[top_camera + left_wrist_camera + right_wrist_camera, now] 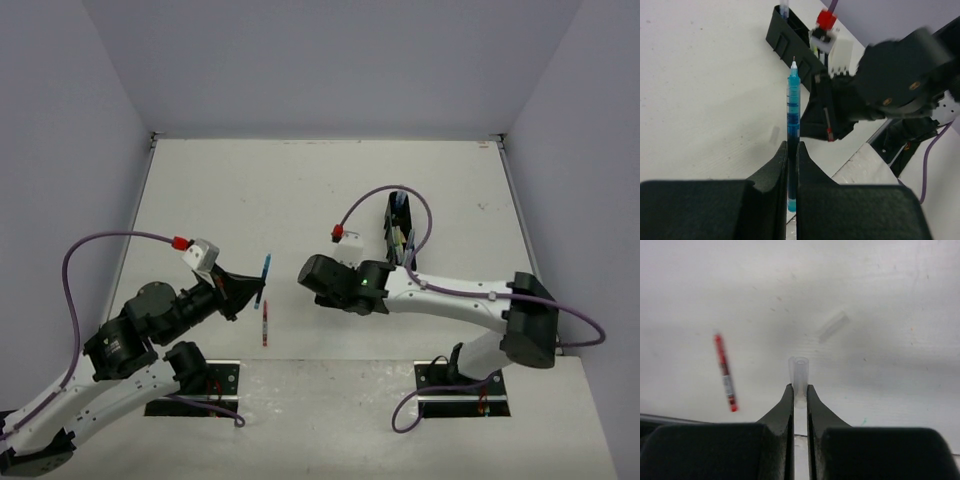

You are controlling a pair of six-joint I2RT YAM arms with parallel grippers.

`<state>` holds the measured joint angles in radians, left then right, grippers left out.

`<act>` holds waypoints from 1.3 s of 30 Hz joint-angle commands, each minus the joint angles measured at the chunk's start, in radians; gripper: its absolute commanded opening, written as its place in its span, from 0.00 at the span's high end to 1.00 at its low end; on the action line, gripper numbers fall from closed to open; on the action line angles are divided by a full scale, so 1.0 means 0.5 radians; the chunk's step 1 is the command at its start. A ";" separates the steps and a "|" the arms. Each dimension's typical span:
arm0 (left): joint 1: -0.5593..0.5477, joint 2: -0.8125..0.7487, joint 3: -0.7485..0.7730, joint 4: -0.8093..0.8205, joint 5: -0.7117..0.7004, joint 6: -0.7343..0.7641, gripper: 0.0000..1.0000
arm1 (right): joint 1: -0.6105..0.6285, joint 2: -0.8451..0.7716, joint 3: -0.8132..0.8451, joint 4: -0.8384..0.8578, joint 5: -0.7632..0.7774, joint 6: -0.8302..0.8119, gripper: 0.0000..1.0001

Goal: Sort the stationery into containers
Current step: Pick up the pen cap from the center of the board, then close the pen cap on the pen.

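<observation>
Blue pen (793, 107): clamped between the left hand's (792, 150) fingers, which are pressed flat on both sides of the barrel. Its fine tip is bare and points away from the wrist. The butt end shows just behind the fingers. It seems to be held off the surface.

Cap (799, 371): small, clear and tube-shaped. The right hand (799, 390) pinches it at its fingertips, fingers drawn in tight on the near end. The open mouth faces away from the wrist, above bare tabletop.

Red pen (725, 372): lies flat on the tabletop, gripped by nothing. In the right wrist view it sits left of the cap and well apart from it. From above it lies just nearer the arm bases than the blue pen, roughly in line with it.

From above, the two hands face each other across a gap, near but not touching, the left one to the left.

Tray (390, 222): black, long and narrow, well to the right of both pens, its long side running away from the bases. The right arm's forearm passes in front of its near end. Something blue shows at the far end and something yellow-green nearer the middle (the rest is too small to read).
</observation>
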<state>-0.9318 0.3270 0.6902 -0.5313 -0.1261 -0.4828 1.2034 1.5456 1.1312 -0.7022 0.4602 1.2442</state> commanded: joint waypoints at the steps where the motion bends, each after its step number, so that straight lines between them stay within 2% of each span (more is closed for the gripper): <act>1: -0.008 0.000 -0.087 0.297 0.209 -0.107 1.00 | -0.016 -0.443 0.155 0.194 0.467 -0.215 1.00; 4: -0.011 -0.053 -0.285 0.726 0.440 -0.226 1.00 | -0.017 -0.751 0.007 0.776 0.471 -0.540 1.00; 5: -0.011 -0.066 -0.348 0.960 0.491 -0.283 1.00 | -0.017 -0.850 -0.080 1.222 0.346 -0.747 1.00; 7: -0.008 -0.083 -0.505 1.281 0.577 -0.359 1.00 | -0.020 -1.080 -0.370 1.826 0.140 -0.990 1.00; 9: -0.011 -0.077 -0.579 1.485 0.587 -0.409 1.00 | -0.017 -1.164 -0.479 2.182 -0.027 -1.159 1.00; 11: -0.008 -0.040 -0.658 1.749 0.600 -0.452 1.00 | -0.015 -1.226 -0.504 2.358 -0.166 -1.326 1.00; 16: -0.011 0.150 -0.689 2.047 0.684 -0.473 1.00 | -0.019 -1.247 -0.456 2.282 -0.387 -1.515 1.00; 22: -0.011 0.255 -0.680 2.175 0.718 -0.465 1.00 | -0.018 -1.318 -0.537 2.240 -0.444 -1.538 1.00; 28: -0.011 0.257 -0.669 2.186 0.737 -0.440 1.00 | -0.017 -1.235 -0.465 2.089 -0.540 -1.520 1.00; 39: -0.008 0.228 -0.642 2.109 0.727 -0.415 1.00 | -0.019 -1.138 -0.427 2.086 -0.672 -1.485 1.00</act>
<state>-0.9321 0.4450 0.3450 0.4927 0.2315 -0.6974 1.1919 0.9665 0.8694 0.3333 0.1625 0.5111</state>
